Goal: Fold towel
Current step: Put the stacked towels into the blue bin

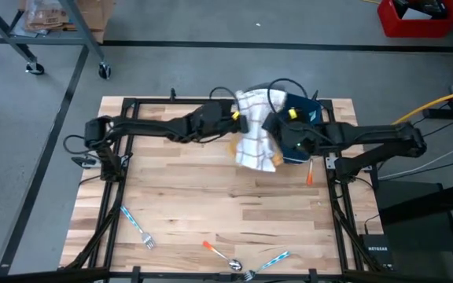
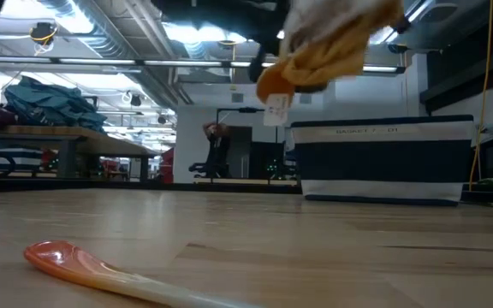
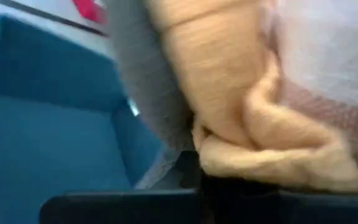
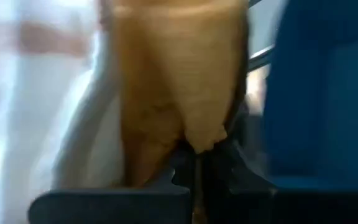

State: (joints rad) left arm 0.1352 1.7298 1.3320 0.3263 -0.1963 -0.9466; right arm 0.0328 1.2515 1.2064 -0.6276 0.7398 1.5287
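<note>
The towel (image 1: 255, 130), white with yellow-orange stripes and an orange edge, hangs bunched in the air over the table's far edge, in front of a blue basket (image 1: 303, 110). My left gripper (image 1: 241, 122) is shut on its left side and my right gripper (image 1: 275, 126) on its right side. In the low view the towel (image 2: 332, 38) hangs well clear of the tabletop. My left gripper pinches a bunched orange fold of the towel (image 3: 229, 152) between its two fingers, coming level from the table's left. The cloth is gathered in several layers and is lifted clear of the table. My right gripper pinches a narrow orange tip of the towel's edge (image 4: 199, 140) between its two fingers, slanting down from the table's right. The towel is lifted clear of the table; in the wrist view its cloth spreads away beyond the fingers.
The navy and white striped basket (image 2: 383, 158) stands at the table's far right. A blue-handled fork (image 1: 136, 226), an orange-handled spoon (image 1: 219, 251) and another fork (image 1: 270, 263) lie near the front edge. A small orange item (image 1: 309, 174) lies by the right arm.
</note>
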